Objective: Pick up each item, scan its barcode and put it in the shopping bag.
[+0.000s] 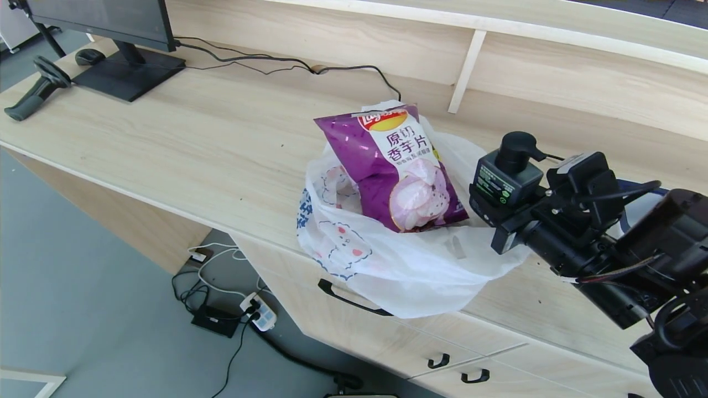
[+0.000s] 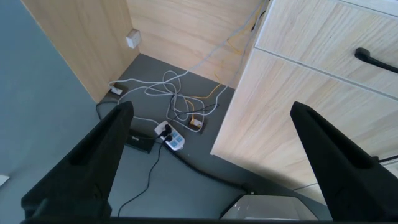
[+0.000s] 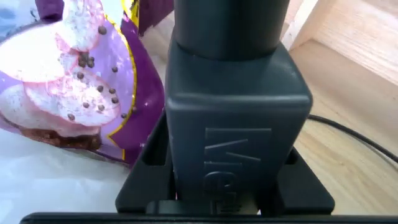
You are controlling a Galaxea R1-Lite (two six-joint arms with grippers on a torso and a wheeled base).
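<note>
A purple chips bag (image 1: pixel 395 168) rests slanted in the mouth of the white shopping bag (image 1: pixel 387 260), which lies on the wooden counter (image 1: pixel 193 143) and hangs over its front edge. Just right of the bags, my right gripper (image 1: pixel 500 213) is shut on a dark pump bottle (image 1: pixel 506 177), held upright above the counter. In the right wrist view the bottle (image 3: pixel 236 106) stands close between the fingers, with the chips bag (image 3: pixel 74 87) beside it. My left gripper (image 2: pixel 211 168) is open with nothing in it, low beside the drawers and pointing at the floor.
A handheld barcode scanner (image 1: pixel 33 91), a mouse (image 1: pixel 88 55) and a monitor (image 1: pixel 105 22) sit at the counter's far left. A black cable (image 1: pixel 354 69) runs along the back. Drawers with black handles (image 1: pixel 351 298) lie below. A power strip and cords (image 2: pixel 171 134) lie on the floor.
</note>
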